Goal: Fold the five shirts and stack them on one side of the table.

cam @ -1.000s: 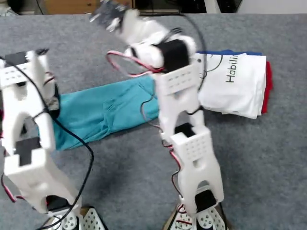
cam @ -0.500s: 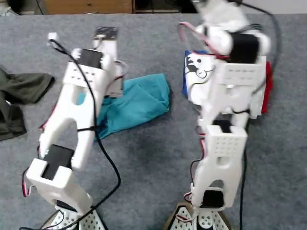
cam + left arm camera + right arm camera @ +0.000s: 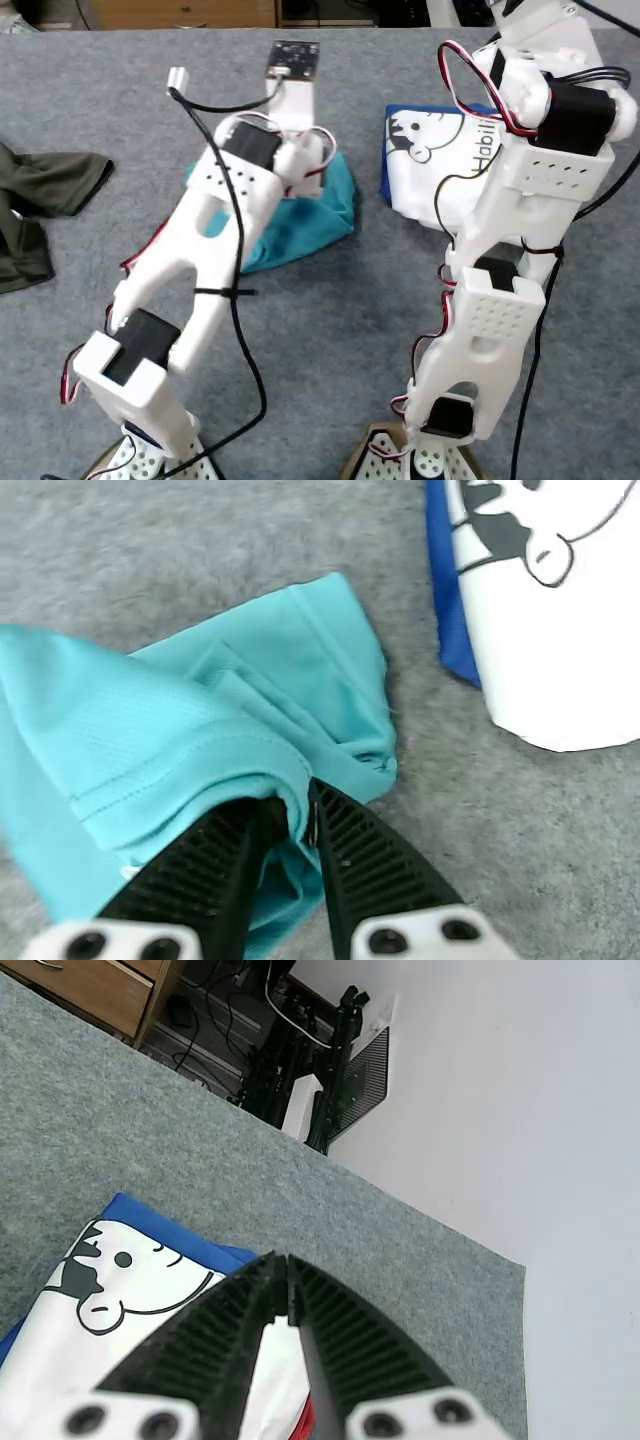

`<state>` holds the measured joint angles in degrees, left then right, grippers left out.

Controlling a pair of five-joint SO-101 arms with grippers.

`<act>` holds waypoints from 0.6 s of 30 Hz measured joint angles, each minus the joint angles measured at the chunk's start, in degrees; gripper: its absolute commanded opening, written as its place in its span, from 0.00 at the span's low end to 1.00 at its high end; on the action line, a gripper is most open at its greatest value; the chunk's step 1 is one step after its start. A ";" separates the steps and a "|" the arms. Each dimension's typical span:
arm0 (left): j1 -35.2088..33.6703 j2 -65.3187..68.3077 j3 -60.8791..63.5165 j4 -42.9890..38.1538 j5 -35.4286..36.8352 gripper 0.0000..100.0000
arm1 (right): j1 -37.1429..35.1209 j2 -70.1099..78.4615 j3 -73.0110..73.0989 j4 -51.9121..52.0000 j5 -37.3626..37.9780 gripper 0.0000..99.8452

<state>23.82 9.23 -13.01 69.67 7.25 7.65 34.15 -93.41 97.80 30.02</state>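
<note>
The teal shirt (image 3: 312, 225) is seen near the middle of the grey surface (image 3: 330, 340), gathered into a short, doubled-over bundle just beside the folded stack, with a gap of bare carpet between them. One hemmed fold of it is pinched between the fingers of the left gripper (image 3: 298, 820), and the cloth is lifted and draped over them in the left wrist view. A second ago the same shirt was stretched out as a long strip across the surface; since then its far end has been carried over toward the stack, so that the strip has been halved. From this it may be judged that the crosswise fold is nearly made and that the bundle must next be laid flat and then moved onto the pile. The stack is topped by a white printed shirt (image 3: 440, 165), under which a blue shirt (image 3: 385, 170) is visible at the edge. The right gripper (image 3: 288, 1305), which was beyond the back edge of the teal strip a second ago, has been drawn back and raised above the stack; its fingers are pressed together with nothing held. A dark green shirt (image 3: 45, 195) is left crumpled at the far left edge, well apart from the rest, and is judged not yet folded.
</note>
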 measured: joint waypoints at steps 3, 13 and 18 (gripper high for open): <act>0.09 2.81 0.00 -0.62 0.00 0.02 | 0.00 0.00 0.00 0.00 0.00 0.00; 0.26 4.22 -0.09 -0.62 2.90 0.24 | 0.00 0.00 0.00 0.00 0.00 0.00; -1.67 3.78 -2.90 0.35 4.92 0.17 | -1.58 0.00 0.00 0.00 0.00 0.00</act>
<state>22.15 13.01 -15.91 70.02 12.18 6.07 34.15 -93.41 97.80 30.02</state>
